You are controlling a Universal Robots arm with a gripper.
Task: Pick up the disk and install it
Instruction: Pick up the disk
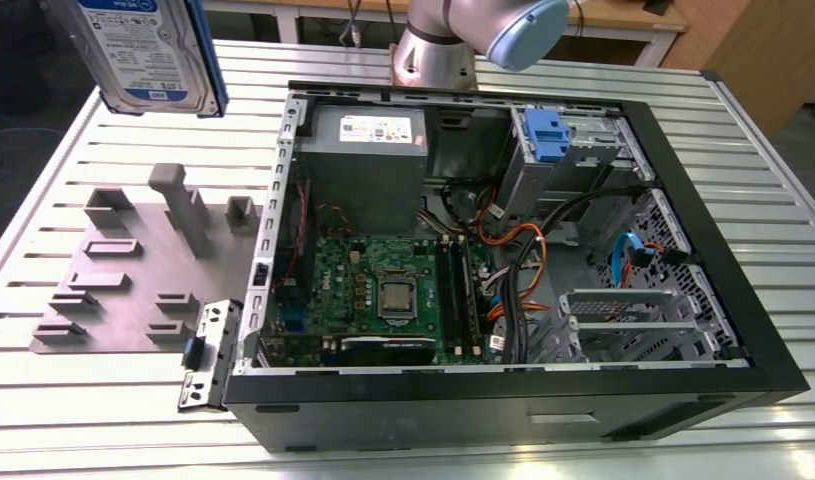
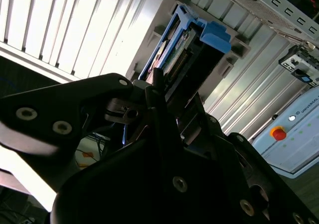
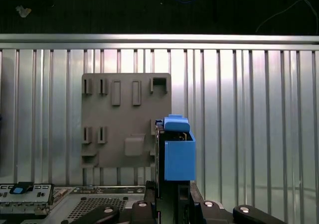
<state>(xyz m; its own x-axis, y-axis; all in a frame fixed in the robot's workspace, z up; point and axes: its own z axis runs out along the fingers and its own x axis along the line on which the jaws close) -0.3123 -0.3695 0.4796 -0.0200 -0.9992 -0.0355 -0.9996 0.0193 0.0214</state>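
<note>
The disk (image 1: 147, 50), a silver drive with a white-and-blue label and blue rails, hangs in the air above the table's far corner at the exterior view's left, well clear of the surface. In both wrist views my gripper (image 3: 172, 196) (image 2: 167, 92) is shut on the disk, which shows edge-on. Its blue bracket (image 3: 179, 157) (image 2: 212, 35) sticks out beyond the black fingers (image 2: 154, 97). Under the disk lies the grey fixture plate (image 3: 124, 119).
An open black computer case (image 1: 514, 395) lies on the slatted table (image 1: 781, 180), showing the motherboard (image 1: 380, 290), a grey power-supply box (image 1: 367, 135) and a drive cage with a blue tab (image 1: 547, 135). A grey fixture plate (image 1: 140, 270) lies at its left. The arm's base (image 1: 441, 50) stands behind the case.
</note>
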